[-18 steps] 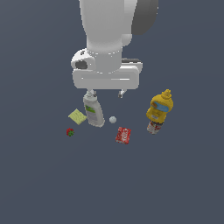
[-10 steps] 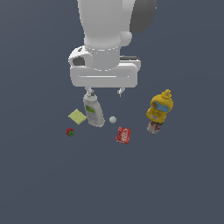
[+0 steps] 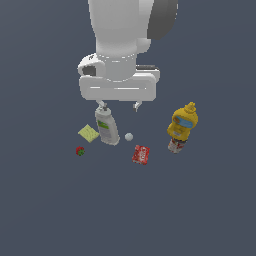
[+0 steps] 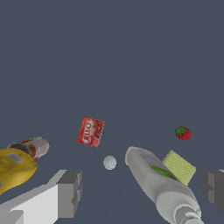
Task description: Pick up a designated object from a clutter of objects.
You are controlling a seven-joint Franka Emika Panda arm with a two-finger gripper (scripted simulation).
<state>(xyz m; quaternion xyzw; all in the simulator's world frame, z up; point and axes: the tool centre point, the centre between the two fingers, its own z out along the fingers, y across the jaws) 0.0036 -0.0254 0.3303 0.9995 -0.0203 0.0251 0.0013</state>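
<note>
Now | jaws point(image 3: 119, 105) wide, above ball point(image 3: 129, 136) | ball beside white bottle point(image 3: 107, 128)

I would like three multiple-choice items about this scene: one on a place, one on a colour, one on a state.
1. In the exterior view, the pale ball lies between:
A. white bottle and red packet
B. strawberry and yellow-green square
C. mustard bottle and can

2. The strawberry is:
A. blue
B. red
C. white

3. The pincer is:
A. shut on the ball
B. shut on the bottle
C. open, holding nothing

Answers: 1 A, the ball sits in that gap. 2 B, red with a green top. 3 C, the wrist view shows the fingers wide apart.
</note>
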